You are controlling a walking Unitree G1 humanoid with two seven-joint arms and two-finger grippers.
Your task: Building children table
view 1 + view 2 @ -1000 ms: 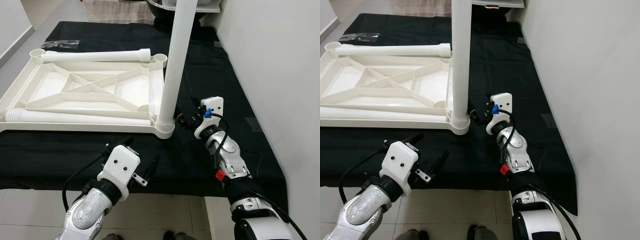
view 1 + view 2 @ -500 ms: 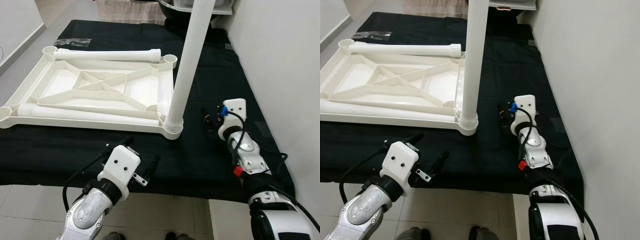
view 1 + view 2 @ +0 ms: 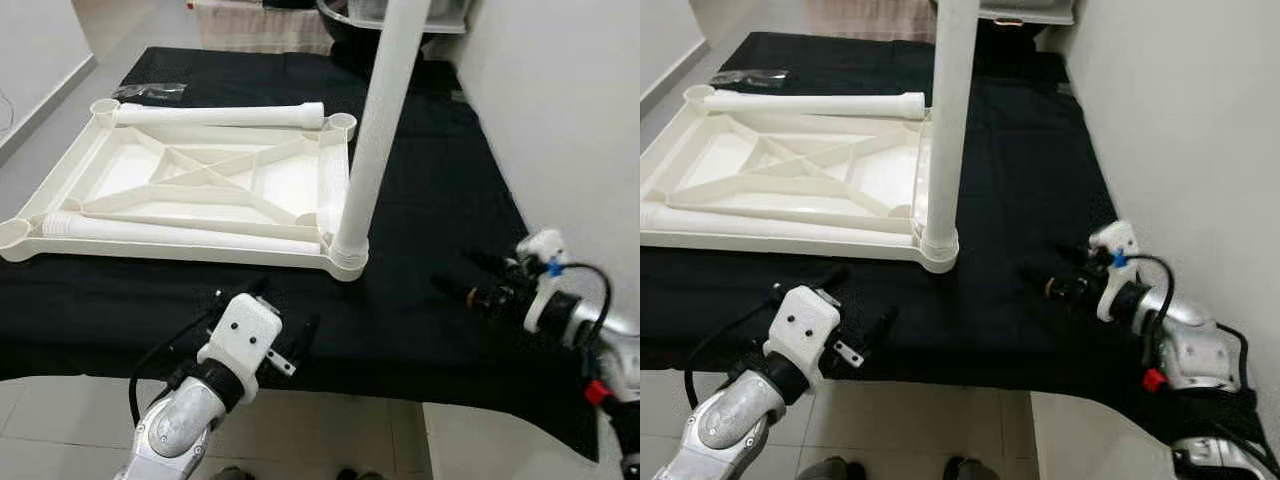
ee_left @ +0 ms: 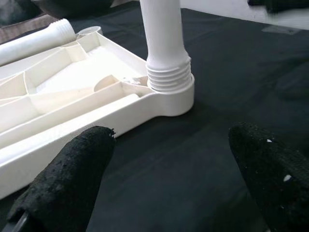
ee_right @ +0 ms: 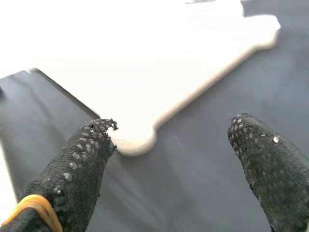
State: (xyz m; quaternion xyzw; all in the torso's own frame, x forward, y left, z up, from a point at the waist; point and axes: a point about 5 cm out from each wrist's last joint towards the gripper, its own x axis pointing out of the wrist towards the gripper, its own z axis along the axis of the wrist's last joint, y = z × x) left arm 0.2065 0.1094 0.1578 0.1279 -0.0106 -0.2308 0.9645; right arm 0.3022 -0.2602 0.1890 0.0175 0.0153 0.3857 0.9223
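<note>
The white table top [image 3: 190, 190] lies upside down on the black cloth [image 3: 430, 200], its ribbed underside up. One leg [image 3: 385, 110] stands upright in the corner socket just ahead of the left hand [image 3: 285, 320], its long axis vertical. Two loose legs [image 3: 220, 114] lie flat along the far and near rims, running side to side. The left hand's fingers [image 4: 72, 179] are spread and empty. The right hand [image 3: 465, 278], off to the leg's right, points left toward it, spread too and holding nothing.
</note>
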